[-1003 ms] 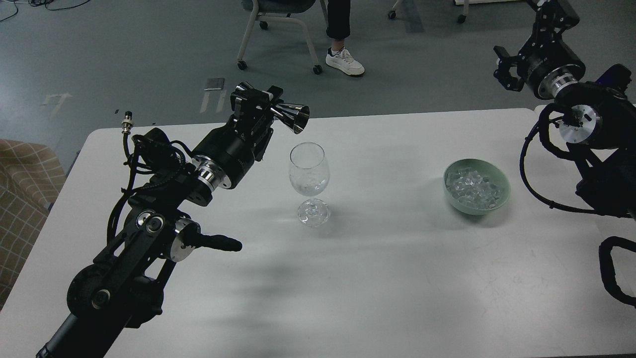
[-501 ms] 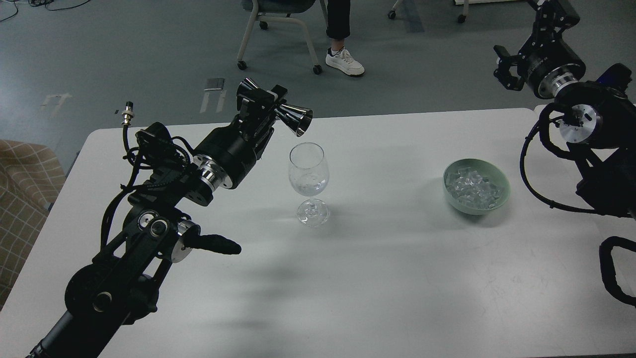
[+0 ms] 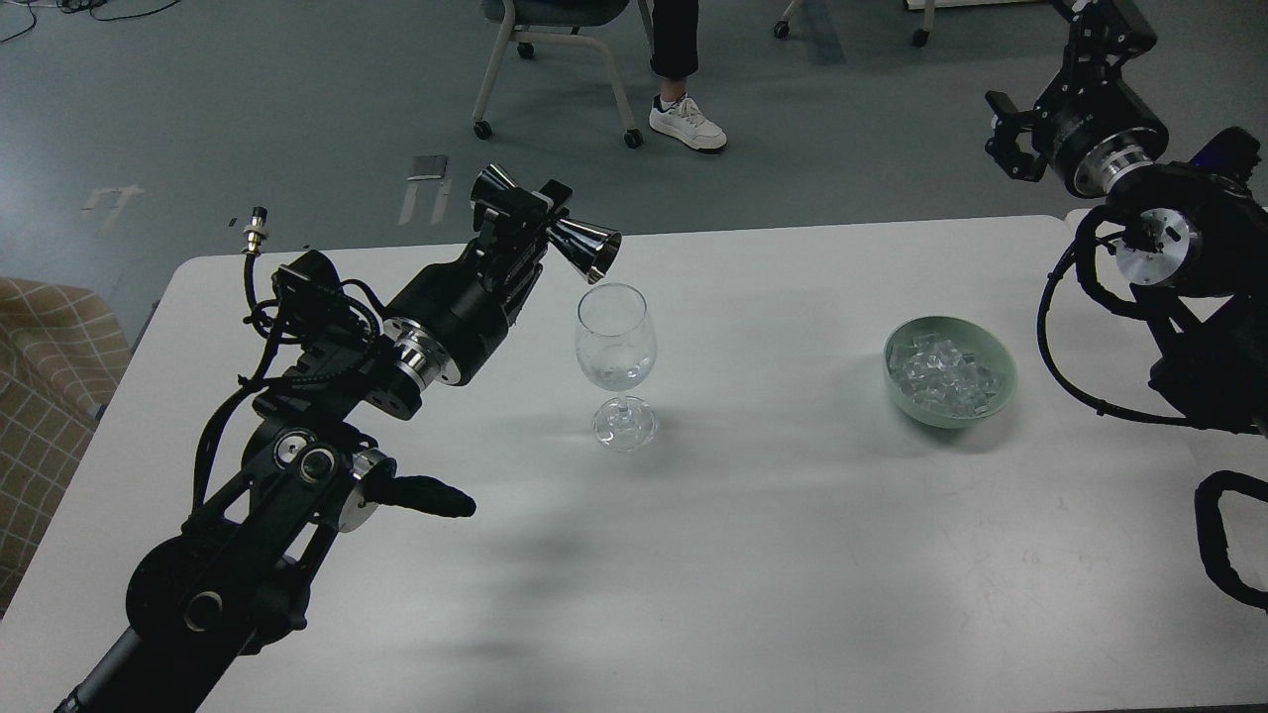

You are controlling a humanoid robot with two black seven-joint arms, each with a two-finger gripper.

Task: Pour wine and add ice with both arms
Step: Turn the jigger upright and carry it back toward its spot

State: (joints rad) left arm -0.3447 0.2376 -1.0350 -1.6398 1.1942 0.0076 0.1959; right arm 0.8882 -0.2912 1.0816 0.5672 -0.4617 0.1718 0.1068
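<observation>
A clear wine glass [image 3: 615,347] stands upright near the middle of the white table [image 3: 753,555]. A little clear wine [image 3: 616,377] lies in its bowl, barely visible. My left gripper [image 3: 523,220] is shut on a shiny steel jigger [image 3: 577,243], tipped on its side with the open mouth just above the glass rim, on its left. Ice [image 3: 943,377], many clear cubes, fills a pale green bowl [image 3: 951,414] to the right. My right gripper [image 3: 1010,139] hangs high at the far right, beyond the table edge, its fingers open.
The left arm's black links and cables [image 3: 297,416] cover the table's left part. The right arm's links [image 3: 1179,297] stand over the right edge. A chair [image 3: 555,50] and a person's leg [image 3: 684,89] are on the floor beyond the table.
My left gripper has tipped the jigger's mouth further down and brought it closer over the glass rim. The right arm has barely moved.
</observation>
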